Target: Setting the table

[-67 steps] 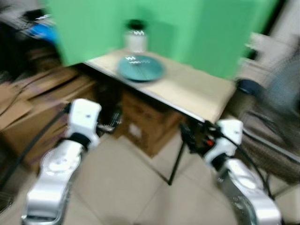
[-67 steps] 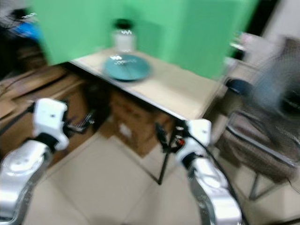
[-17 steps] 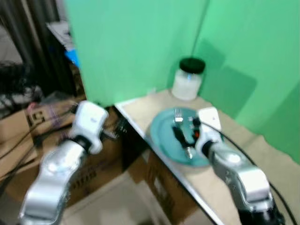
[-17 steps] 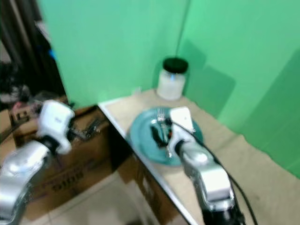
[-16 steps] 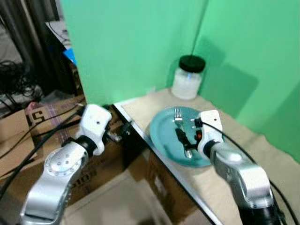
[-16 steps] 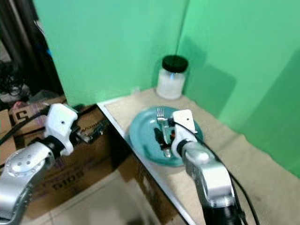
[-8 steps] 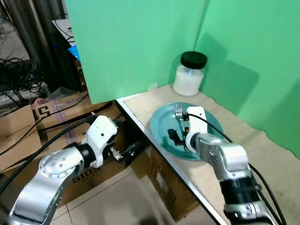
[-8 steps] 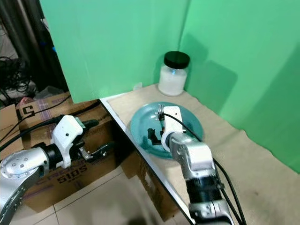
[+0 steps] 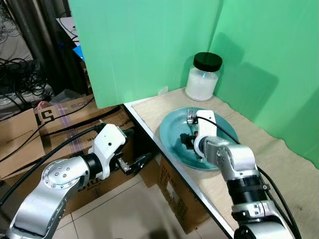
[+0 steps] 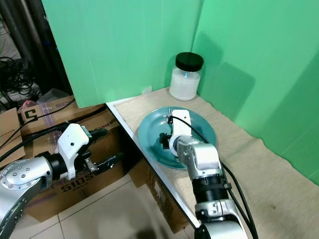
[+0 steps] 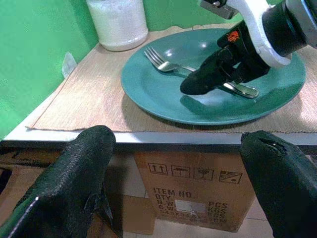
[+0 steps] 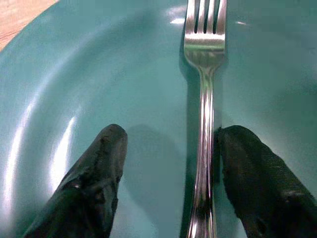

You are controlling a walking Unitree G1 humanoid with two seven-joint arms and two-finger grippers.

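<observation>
Silver metal fork (image 12: 204, 124) lying flat inside the round teal plate (image 9: 172, 137) on the beige-matted table (image 9: 279, 164), near a black-lidded glass jar of white powder (image 9: 202, 79). Right gripper (image 12: 168, 173) is lowered onto the plate, fingers apart, one finger (image 12: 252, 173) touching the fork handle. Left gripper (image 11: 173, 163) hangs off to the side of the table, fingers spread wide, beside a brown cardboard box (image 9: 30, 144).

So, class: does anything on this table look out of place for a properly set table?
Yes. The fork lies inside the teal plate rather than beside it on the mat. The right gripper is down on the plate, open, one finger against the fork's handle. The jar stands upright behind; nothing is spilled.
</observation>
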